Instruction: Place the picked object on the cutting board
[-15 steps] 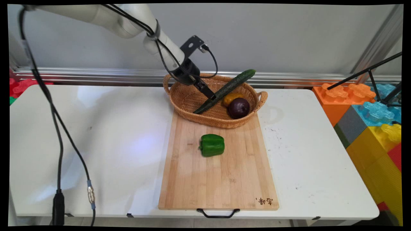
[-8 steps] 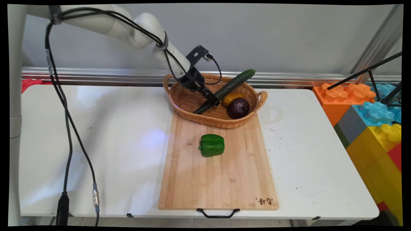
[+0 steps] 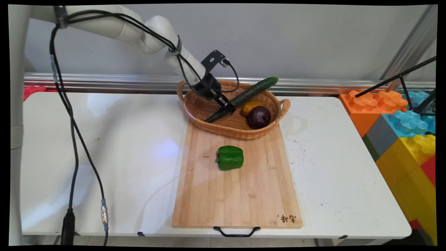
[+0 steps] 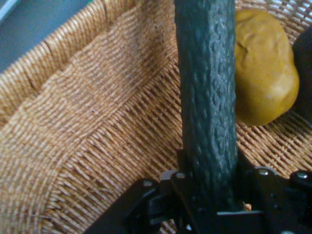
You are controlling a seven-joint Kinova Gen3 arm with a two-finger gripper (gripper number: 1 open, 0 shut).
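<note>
Inside the basket [image 3: 223,131], in the main view, the gripper [image 3: 228,107] reaches down from the upper left and is clamped on the cucumber [image 3: 251,91], low on its length. The cucumber slants. Its short end runs down and to the left past the gripper toward the basket floor, and its long end rises to the upper right and sticks out over the far rim. Just right of the gripper, under the cucumber, lies a yellow vegetable [image 3: 252,105], with a dark purple onion [image 3: 259,117] touching it on the near side. Nearer the camera, well clear of the gripper, a green pepper [image 3: 230,157] sits on the board [image 3: 237,195], and the basket's near edge rests on the board's far end. The board lies on the table [image 3: 331,167]. Big toy blocks [image 3: 400,118] stand far off to the right, and cables [image 3: 73,139] hang from the arm on the left.

In the hand view, the cucumber [image 4: 207,97] runs straight up from the gripper [image 4: 209,183], with a dark finger pressed against each flank, so the grip looks firm. Beside it on the right lies the yellow vegetable [image 4: 263,68], and a dark sliver at the right edge is probably the onion [image 4: 304,73]. The woven basket [image 4: 97,122] wall curves round on the left. Whether the cucumber's short end touches the weave cannot be told.
</note>
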